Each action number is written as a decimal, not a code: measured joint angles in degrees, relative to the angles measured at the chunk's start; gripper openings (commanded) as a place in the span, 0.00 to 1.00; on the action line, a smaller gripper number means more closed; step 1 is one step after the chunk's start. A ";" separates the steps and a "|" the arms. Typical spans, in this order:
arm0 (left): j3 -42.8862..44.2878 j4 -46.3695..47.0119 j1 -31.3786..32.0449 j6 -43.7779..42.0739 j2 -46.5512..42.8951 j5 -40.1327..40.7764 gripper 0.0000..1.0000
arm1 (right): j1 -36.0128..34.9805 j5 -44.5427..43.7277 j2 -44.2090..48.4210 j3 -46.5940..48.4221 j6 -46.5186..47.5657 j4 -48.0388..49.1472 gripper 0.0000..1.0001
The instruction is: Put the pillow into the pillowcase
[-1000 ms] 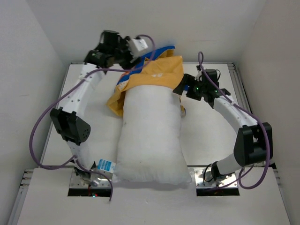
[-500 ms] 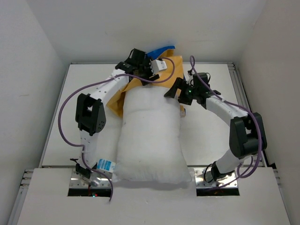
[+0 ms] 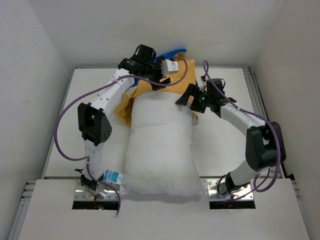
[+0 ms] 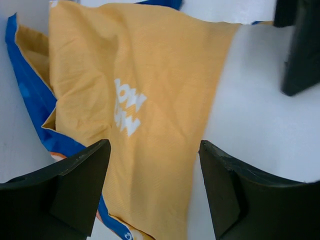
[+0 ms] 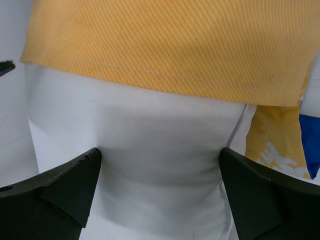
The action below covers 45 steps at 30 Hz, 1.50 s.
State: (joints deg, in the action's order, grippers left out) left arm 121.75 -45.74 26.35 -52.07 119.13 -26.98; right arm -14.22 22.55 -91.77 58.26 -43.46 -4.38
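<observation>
The pillow [image 3: 160, 150] lies lengthwise on the tabletop [image 3: 220, 150], only its far end under the pillowcase [image 3: 124, 106] hem. Both arms have swung inward: right tool [image 5: 160, 165] at that hem, left tool [image 4: 152, 150] beyond it over orange cloth — both open and holding nothing, seemingly poised to grasp.

White table boxed in by plain walls

The table [image 3: 220, 150] fills the middle of the frame, a metal rail [image 3: 256, 95] running down its right edge; white walls [image 3: 150, 30] rise at top, left and right. Across the bottom lies a white board [image 3: 165, 220] with two cut-outs showing metal plates [image 3: 242, 201].
</observation>
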 measured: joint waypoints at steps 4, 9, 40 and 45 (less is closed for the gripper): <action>0.02 -4.61 0.37 -2.64 -1.40 -1.88 0.70 | 0.17 0.04 1.22 -0.61 0.31 -0.55 0.99; -3.76 -4.31 1.27 -3.39 -1.70 0.72 0.70 | 0.20 0.07 1.51 -0.66 0.55 -0.90 0.99; 3.74 -9.97 5.95 3.26 -3.30 -9.01 0.00 | -8.17 -1.46 3.80 -6.54 -3.78 27.69 0.00; 0.83 -13.53 5.97 1.81 -6.10 -12.90 0.00 | -7.39 -12.85 2.99 -10.84 -9.27 30.58 0.00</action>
State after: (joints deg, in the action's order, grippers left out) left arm 122.58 -59.27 32.32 -50.26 113.03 -39.88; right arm -21.61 9.69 -88.77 47.42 -52.73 26.20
